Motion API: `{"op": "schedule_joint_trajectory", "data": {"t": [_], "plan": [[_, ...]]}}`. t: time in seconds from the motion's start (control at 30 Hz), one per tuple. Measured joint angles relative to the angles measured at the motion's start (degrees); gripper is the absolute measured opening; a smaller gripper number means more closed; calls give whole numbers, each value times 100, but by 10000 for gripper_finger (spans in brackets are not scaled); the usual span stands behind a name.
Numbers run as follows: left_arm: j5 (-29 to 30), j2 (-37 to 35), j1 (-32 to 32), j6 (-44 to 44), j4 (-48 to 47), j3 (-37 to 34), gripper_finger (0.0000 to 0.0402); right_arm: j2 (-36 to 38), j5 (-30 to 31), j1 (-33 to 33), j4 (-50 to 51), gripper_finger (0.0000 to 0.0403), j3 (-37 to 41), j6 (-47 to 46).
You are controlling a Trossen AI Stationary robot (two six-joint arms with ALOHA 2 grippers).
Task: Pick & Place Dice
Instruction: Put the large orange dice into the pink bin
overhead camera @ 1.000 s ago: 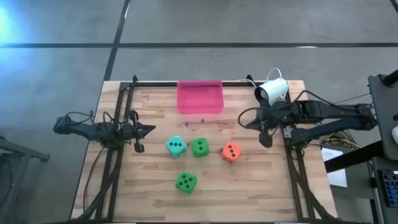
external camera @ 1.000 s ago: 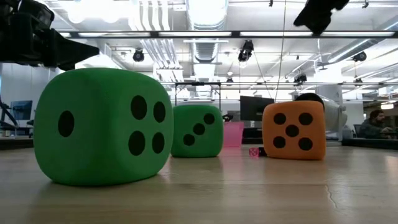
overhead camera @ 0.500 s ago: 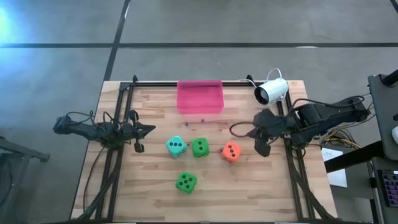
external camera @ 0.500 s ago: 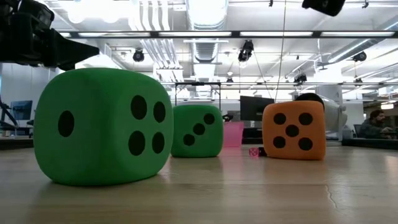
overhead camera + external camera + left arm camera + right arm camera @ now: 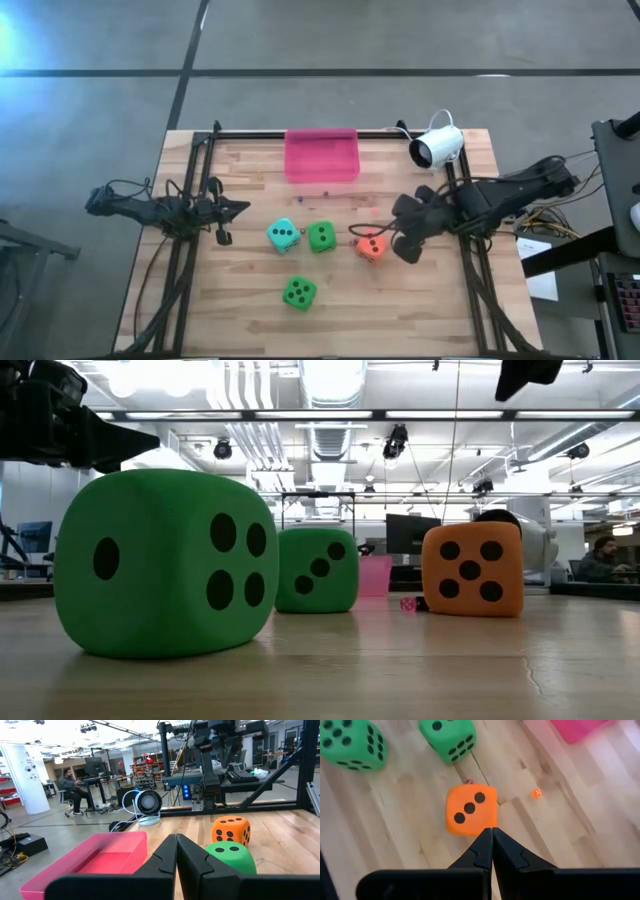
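Four dice rest on the wooden table: a teal die [image 5: 283, 234], a green die [image 5: 321, 237], an orange die [image 5: 372, 244] and a second green die [image 5: 299, 292] nearer the front. My right gripper [image 5: 398, 243] is shut and empty, pointing steeply down just right of the orange die [image 5: 471, 810]. In the low view my right gripper [image 5: 525, 374] hangs well above the orange die [image 5: 471, 570]. My left gripper [image 5: 243, 208] waits shut at the table's left, held level, left of the teal die.
A pink tray [image 5: 321, 155] stands at the table's far edge. A white camera [image 5: 437, 146] sits at the far right. Two tiny dice lie on the wood near the orange die, one pink [image 5: 469, 782] and one orange [image 5: 537, 793]. Black rails [image 5: 180, 270] run along both sides.
My right gripper has moved toward the table's left and near edges, from beside the white camera to just right of the orange die. It has stayed shut and high above the table. The dice have not moved.
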State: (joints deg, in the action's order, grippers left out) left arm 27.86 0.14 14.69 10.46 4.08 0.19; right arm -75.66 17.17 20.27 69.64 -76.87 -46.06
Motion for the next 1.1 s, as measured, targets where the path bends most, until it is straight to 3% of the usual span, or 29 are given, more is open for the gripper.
{"op": "schedule_joint_trajectory", "data": {"t": [0.27,0.67,1.1], "plan": [[0,2,0,0,0,2,15,-371,-46,-1,25,8,-78,687],[1,7,-1,-2,0,2,15,-712,-232,-28,5,9,-113,702],[2,9,-1,-3,0,1,15,-765,65,-45,-1,9,-166,-637]]}}
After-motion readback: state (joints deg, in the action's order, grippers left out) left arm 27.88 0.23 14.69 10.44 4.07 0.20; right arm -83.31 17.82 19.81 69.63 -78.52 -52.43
